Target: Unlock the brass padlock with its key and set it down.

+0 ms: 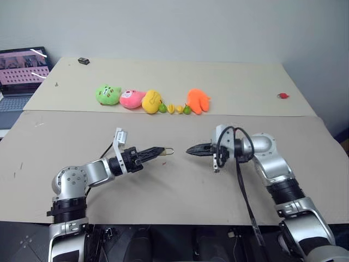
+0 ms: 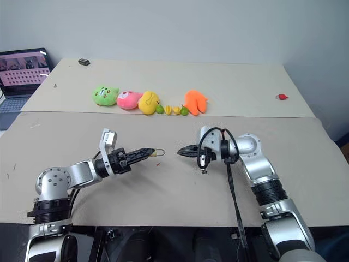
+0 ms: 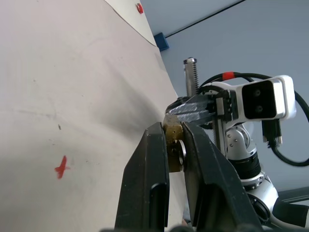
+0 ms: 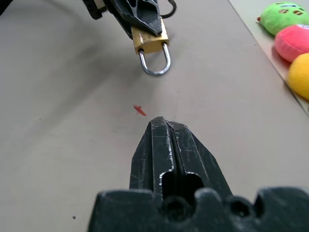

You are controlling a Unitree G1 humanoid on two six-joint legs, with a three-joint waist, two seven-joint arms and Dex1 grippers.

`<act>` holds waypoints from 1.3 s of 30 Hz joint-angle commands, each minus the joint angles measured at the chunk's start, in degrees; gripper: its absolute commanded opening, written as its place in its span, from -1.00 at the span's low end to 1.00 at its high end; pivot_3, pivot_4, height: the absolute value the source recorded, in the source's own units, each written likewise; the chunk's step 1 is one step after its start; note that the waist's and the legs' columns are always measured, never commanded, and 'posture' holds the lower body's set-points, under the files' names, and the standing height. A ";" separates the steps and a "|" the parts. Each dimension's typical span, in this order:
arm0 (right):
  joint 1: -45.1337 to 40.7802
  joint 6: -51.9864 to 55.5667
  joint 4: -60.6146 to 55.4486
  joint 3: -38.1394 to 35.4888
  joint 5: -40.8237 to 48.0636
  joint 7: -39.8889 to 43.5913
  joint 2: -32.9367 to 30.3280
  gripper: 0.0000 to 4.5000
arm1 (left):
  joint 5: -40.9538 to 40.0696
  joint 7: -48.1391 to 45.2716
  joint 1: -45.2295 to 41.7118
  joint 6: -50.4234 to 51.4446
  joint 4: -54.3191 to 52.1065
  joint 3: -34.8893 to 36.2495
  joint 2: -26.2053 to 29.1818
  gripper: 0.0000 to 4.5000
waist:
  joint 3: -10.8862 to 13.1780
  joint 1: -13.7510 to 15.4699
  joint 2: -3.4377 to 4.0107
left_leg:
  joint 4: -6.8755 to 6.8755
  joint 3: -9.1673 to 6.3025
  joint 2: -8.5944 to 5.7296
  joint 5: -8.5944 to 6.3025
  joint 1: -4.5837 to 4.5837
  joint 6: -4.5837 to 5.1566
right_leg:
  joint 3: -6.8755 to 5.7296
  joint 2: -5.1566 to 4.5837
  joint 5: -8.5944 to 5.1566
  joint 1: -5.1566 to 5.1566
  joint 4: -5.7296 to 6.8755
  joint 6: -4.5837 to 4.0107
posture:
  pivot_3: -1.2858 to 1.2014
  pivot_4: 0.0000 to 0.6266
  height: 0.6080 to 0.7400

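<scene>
My left gripper (image 1: 160, 152) is shut on the brass padlock (image 1: 168, 151), holding it level above the tan table. In the right wrist view the padlock (image 4: 150, 41) shows its gold body pinched between the black fingers. Its silvery shackle loop sticks out toward my right gripper (image 1: 189, 149), and both shackle legs sit in the body. The right gripper is shut with nothing between its fingers, a short gap away from the shackle, tip to tip with the left one. The key is in the padlock.
A row of plush toys lies on the far sheet: green (image 1: 108, 94), pink (image 1: 131, 99), yellow (image 1: 152, 101) and orange (image 1: 198, 101), with small toy fruits (image 1: 174, 108) between. A small red object (image 1: 282, 95) lies far right, and a laptop (image 1: 22, 71) stands far left.
</scene>
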 commanded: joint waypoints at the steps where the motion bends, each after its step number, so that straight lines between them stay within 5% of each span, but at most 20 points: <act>1: -2.80 4.80 -5.75 -1.38 3.63 0.20 1.01 -0.97 | -1.32 -0.32 -0.08 -0.09 -1.66 -0.23 -0.56 -0.99 | 0.00 -0.05 0.00 | 0.00 0.00 0.00 0.00 0.00 0.00 | 0.00 0.00 0.00 -0.01 0.00 0.00 | 0.03 -0.52 0.73; 13: -4.38 11.26 -13.65 -0.88 6.22 0.81 0.83 -0.97 | -0.98 -0.34 0.07 -0.52 -1.15 -0.64 -0.83 -0.99 | 0.00 0.06 0.00 | 0.00 0.00 0.00 0.00 -0.01 0.00 | 0.00 0.00 0.00 0.00 0.00 0.00 | 0.03 -0.52 0.73; 39: -5.49 -0.88 1.70 2.55 -1.04 -0.22 6.09 -0.97 | -3.63 2.66 0.30 -0.09 -2.44 1.36 -0.91 -0.99 | 0.00 -0.06 0.00 | -0.01 -0.01 0.00 0.00 -0.01 0.00 | -0.01 0.00 0.00 -0.02 0.01 0.00 | 0.03 -0.52 0.73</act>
